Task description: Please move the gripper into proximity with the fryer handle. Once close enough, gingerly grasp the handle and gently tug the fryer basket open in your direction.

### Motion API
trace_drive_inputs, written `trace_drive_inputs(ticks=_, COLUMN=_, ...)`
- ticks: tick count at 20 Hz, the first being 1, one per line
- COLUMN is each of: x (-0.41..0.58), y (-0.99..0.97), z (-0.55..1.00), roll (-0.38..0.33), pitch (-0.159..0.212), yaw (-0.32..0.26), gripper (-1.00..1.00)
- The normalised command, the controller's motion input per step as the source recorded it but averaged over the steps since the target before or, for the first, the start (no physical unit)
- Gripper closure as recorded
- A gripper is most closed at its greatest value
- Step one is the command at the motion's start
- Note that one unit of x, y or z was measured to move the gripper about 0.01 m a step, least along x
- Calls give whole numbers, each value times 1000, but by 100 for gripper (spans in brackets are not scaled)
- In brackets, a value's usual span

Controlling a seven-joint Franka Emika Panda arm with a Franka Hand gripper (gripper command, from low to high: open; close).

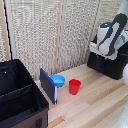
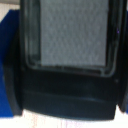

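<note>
Slowly, I judge, is the way: settle squarely on the short matte black plastic fryer handle, hidden here, then tug lightly. My white flat-block gripper [image 1: 102,56] hangs over the boxy black fryer basket [image 1: 113,66] at the exterior view's right edge; its fingers are apart, but I cannot tell whether they are touching anything.

My arm [image 1: 112,35] is white with a black band curving along its upper link. The air fryer [image 1: 111,64] under it at the far right is matte black. The table [image 1: 95,105] is pale wood in long planks. A red cup [image 1: 74,86] stands near a light blue bowl [image 1: 58,80] and a dark blue panel [image 1: 48,85]. The divided case [image 1: 20,97] at the near left is black. The wall screens [image 1: 50,30] are beige woven weave. In the wrist view, the fryer basket [image 2: 65,95] is glossy black around grey mesh [image 2: 72,32].
</note>
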Motion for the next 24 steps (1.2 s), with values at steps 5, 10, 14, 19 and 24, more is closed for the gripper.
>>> trace_drive_inputs(ticks=5, x=-15, y=452, z=436, roll=85, pitch=213, yaw=123, gripper=100)
trace_drive_inputs(ticks=10, x=-301, y=713, z=549, roll=135, pitch=23, yaw=2, gripper=100)
trace_drive_inputs(ticks=14, x=-309, y=860, z=364, roll=18, pitch=-32, yaw=-10, gripper=100)
trace_drive_inputs(ticks=19, x=-507, y=901, z=0, roll=61, pitch=-93, yaw=0, gripper=100)
trace_drive_inputs(ticks=24, x=-286, y=869, z=65, roll=75, pitch=-102, yaw=-36, gripper=100)
